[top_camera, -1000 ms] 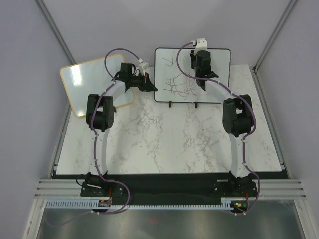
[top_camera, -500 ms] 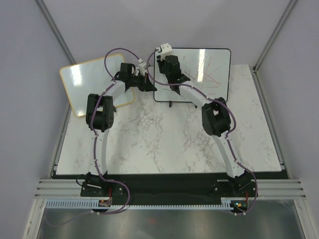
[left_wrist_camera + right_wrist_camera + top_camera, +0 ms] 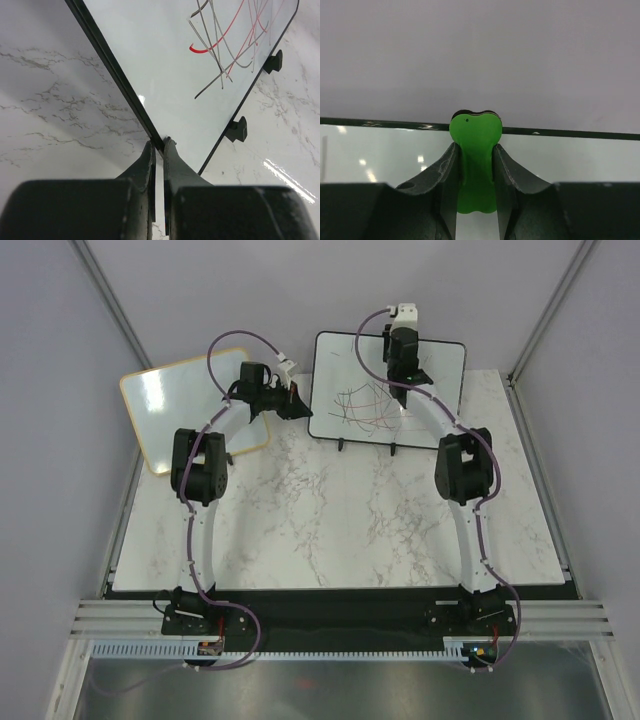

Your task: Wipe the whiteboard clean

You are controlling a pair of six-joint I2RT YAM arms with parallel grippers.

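The whiteboard point(image 3: 440, 390) stands on two small black feet at the back of the table, with red and black scribbles point(image 3: 360, 410) on its lower left. My left gripper point(image 3: 300, 406) is shut on the board's black left frame point(image 3: 120, 85); the scribbles point(image 3: 225, 45) and feet point(image 3: 237, 131) show in the left wrist view. My right gripper point(image 3: 398, 375) is shut on a green eraser point(image 3: 475, 145), held against the board's face point(image 3: 580, 157) near its top edge point(image 3: 570, 133).
A second white board with a light wooden frame point(image 3: 190, 405) lies at the back left, beside my left arm. The marble table point(image 3: 340, 530) runs in front of both boards. Grey walls close in behind and at the sides.
My right gripper swept left across the board with the eraser, then back to the upper middle. The left gripper has kept its hold on the board's left edge.
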